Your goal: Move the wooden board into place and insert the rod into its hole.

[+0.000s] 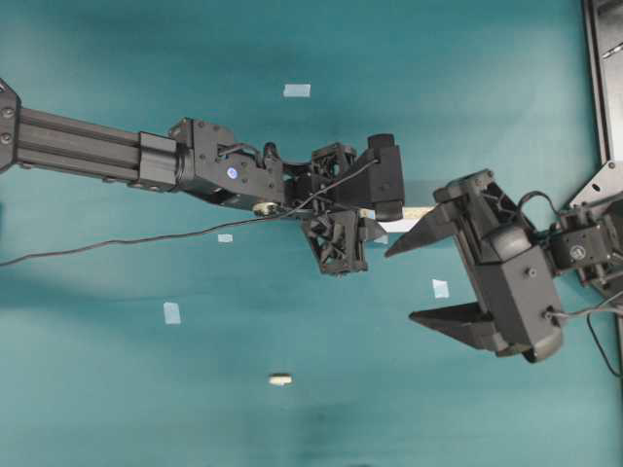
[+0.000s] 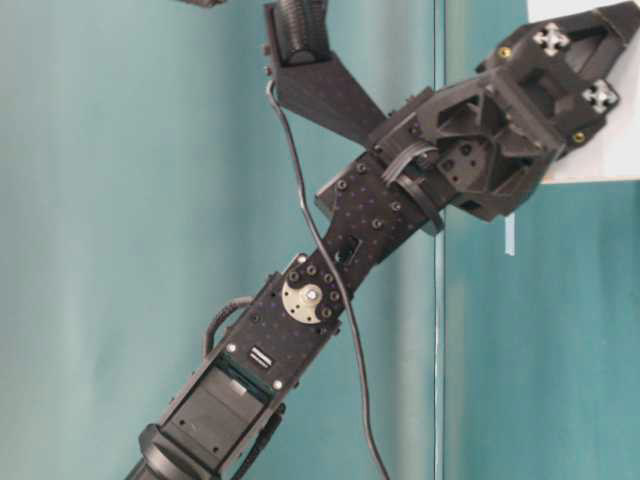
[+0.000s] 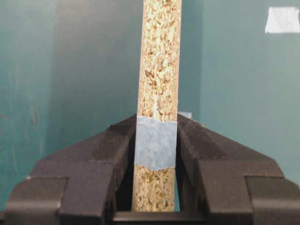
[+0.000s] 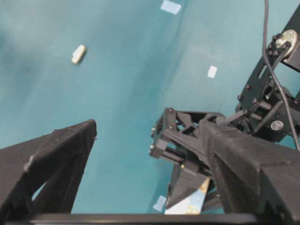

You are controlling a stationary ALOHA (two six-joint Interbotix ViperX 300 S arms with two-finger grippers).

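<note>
From overhead, the left gripper [image 1: 375,219] is reaching in from the left over the teal table [image 1: 117,370], and the wooden board [image 1: 407,213] is showing only as a short pale end poking out past its fingertips toward the right gripper [image 1: 428,282]. The right gripper's fingers are standing wide apart with nothing between them; its upper fingertip is lying just beside the board's free end. The rod [image 1: 280,379] is lying alone on the table, well apart from both grippers.

At table level, the left arm [image 2: 300,330] is filling the view, and a pale slab is showing behind its gripper — I cannot tell the grip from here.

The left wrist view is showing the board [image 3: 159,70] edge-on, its speckled chipboard edge running straight up from between the two fingers [image 3: 112,150], which are closing on it from either side at a blue tape patch [image 3: 155,143].

In the right wrist view, the open fingers [image 4: 51,159] are framing the left gripper [image 4: 187,154] — the rod [image 4: 78,54] is lying far beyond them on the table.
</note>
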